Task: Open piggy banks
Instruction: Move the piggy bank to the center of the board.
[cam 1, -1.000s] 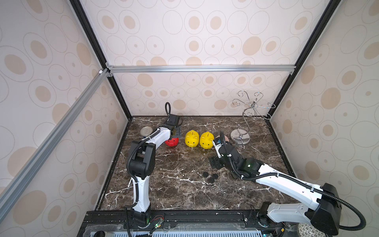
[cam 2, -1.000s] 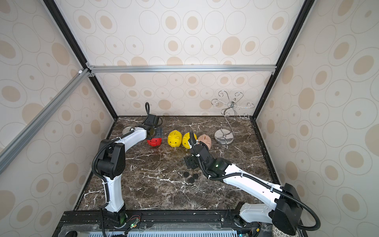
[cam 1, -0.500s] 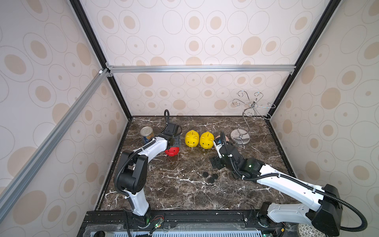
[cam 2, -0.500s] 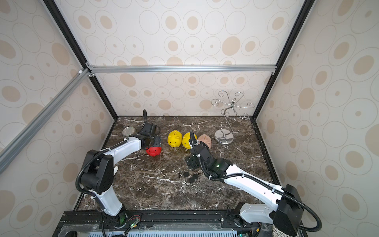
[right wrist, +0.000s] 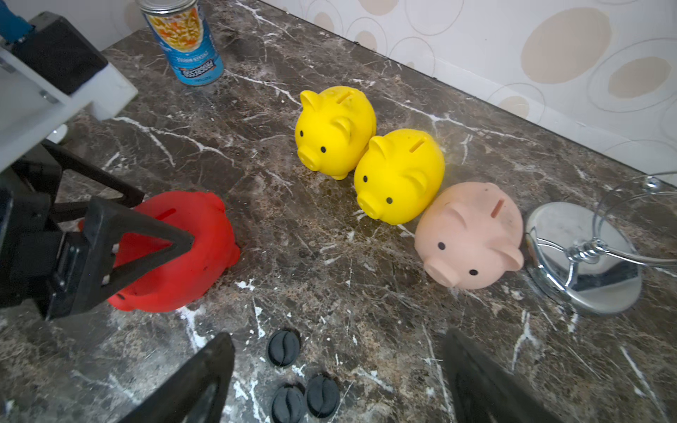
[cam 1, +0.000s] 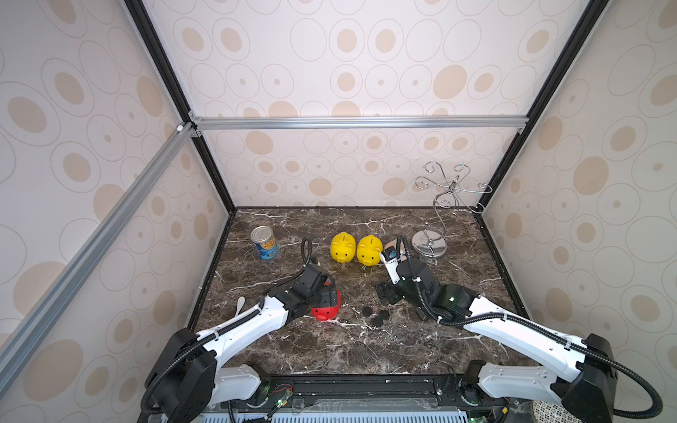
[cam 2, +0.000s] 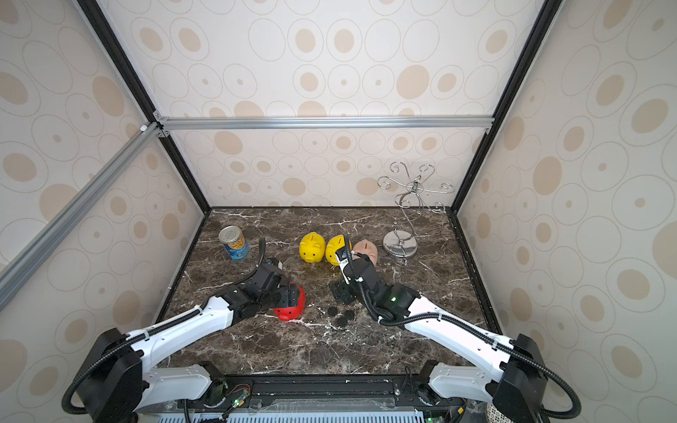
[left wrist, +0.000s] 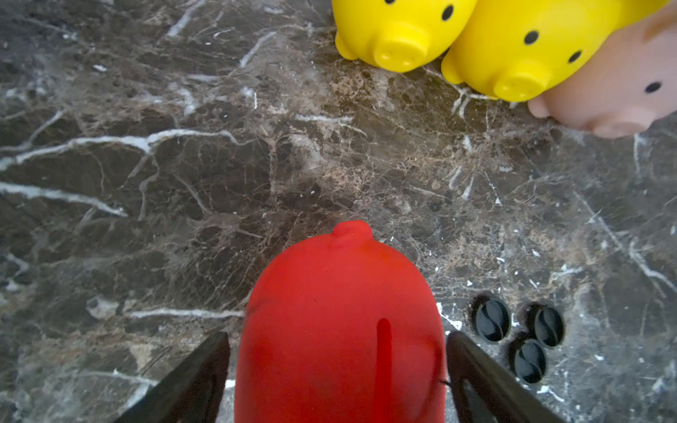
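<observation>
**Red pig between my left fingers, not clamped**

The red piggy bank (left wrist: 340,322) stands on the marble table (cam 1: 329,348) with its coin slot facing up, toward the front and left of centre. My left pincer (left wrist: 337,340) straddles it with one finger on each flank. The left wrist view shows a sliver of table between one finger and the red plastic, so I count that pincer as released, not clenched on the pig.

Just beside the red pig lie three black plugs (right wrist: 284,348), bunched close together on the marble. My right pincer (right wrist: 339,340) hovers over them with its jaws spread wide and nothing between them.

Further back, well apart from the red one, the other banks sit in a slanting row, each touching its neighbour: a yellow piggy bank (right wrist: 335,132), a second yellow piggy bank (right wrist: 401,175), then the pink piggy bank (right wrist: 470,234). A chrome stand (right wrist: 582,256) is just beside the pink one. A blue-labelled can (right wrist: 187,40) stands near the back left corner.
</observation>
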{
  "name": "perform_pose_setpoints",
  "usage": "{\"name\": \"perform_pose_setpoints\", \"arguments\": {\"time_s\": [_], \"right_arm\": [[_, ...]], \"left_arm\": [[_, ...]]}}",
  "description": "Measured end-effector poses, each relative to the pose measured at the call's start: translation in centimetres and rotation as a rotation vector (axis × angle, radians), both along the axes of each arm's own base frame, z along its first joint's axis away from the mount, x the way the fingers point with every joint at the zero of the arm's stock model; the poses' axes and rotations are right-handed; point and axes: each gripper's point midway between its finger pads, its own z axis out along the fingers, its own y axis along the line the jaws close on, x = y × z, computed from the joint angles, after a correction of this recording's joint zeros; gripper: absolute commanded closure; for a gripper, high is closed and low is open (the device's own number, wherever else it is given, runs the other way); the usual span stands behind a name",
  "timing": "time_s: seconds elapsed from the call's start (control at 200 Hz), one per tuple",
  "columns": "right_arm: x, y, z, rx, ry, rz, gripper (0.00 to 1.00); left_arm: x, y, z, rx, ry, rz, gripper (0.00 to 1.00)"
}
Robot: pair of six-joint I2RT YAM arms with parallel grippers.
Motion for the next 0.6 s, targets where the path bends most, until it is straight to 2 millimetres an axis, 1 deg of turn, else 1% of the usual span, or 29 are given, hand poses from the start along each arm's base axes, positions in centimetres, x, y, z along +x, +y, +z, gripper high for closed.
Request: {"name": "perform_pose_setpoints", "arguments": {"time_s": [0.08,0.125,0.145,0.19,0.26,0.35,0.415,0.445,0.485,0.555,0.6], "right_arm": [[-0.9,1.1,-0.2,0.010,0.022,0.087,0.24],[-1.6,1.9,-0.4,0.022,0.044,0.140,0.32],[-1.9,2.3,-0.6,0.023,0.053,0.172,0.39],[-2.7,3.1,-1.0,0.025,0.075,0.227,0.51],[-4.1,4.8,-2.2,0.014,0.117,0.324,0.59],[-6.5,7.3,-4.3,-0.038,0.156,0.449,0.60],[-7.9,9.2,-5.7,-0.082,0.173,0.519,0.60],[-8.4,10.0,-6.3,-0.097,0.182,0.546,0.60],[-8.4,11.0,-6.8,-0.106,0.185,0.563,0.59],[-7.8,12.3,-7.4,-0.111,0.181,0.563,0.59],[-7.3,12.8,-7.6,-0.114,0.172,0.556,0.59]], "left_arm": [[0.2,0.2,1.7,-0.033,-0.045,0.020,0.00],[0.2,0.3,2.7,-0.051,-0.074,0.026,0.00],[0.2,0.4,3.2,-0.058,-0.087,0.030,0.00],[0.2,0.7,4.4,-0.074,-0.122,0.041,0.00],[0.1,1.6,6.4,-0.095,-0.186,0.078,0.00],[-0.2,3.3,8.7,-0.137,-0.269,0.142,0.00],[-0.6,4.5,9.5,-0.153,-0.305,0.182,0.00],[-0.7,4.9,9.5,-0.152,-0.310,0.197,0.00],[-0.9,5.4,9.3,-0.143,-0.310,0.219,0.00],[-1.1,6.0,8.5,-0.126,-0.294,0.245,0.00],[-1.3,6.3,7.6,-0.110,-0.273,0.254,0.00]]}}
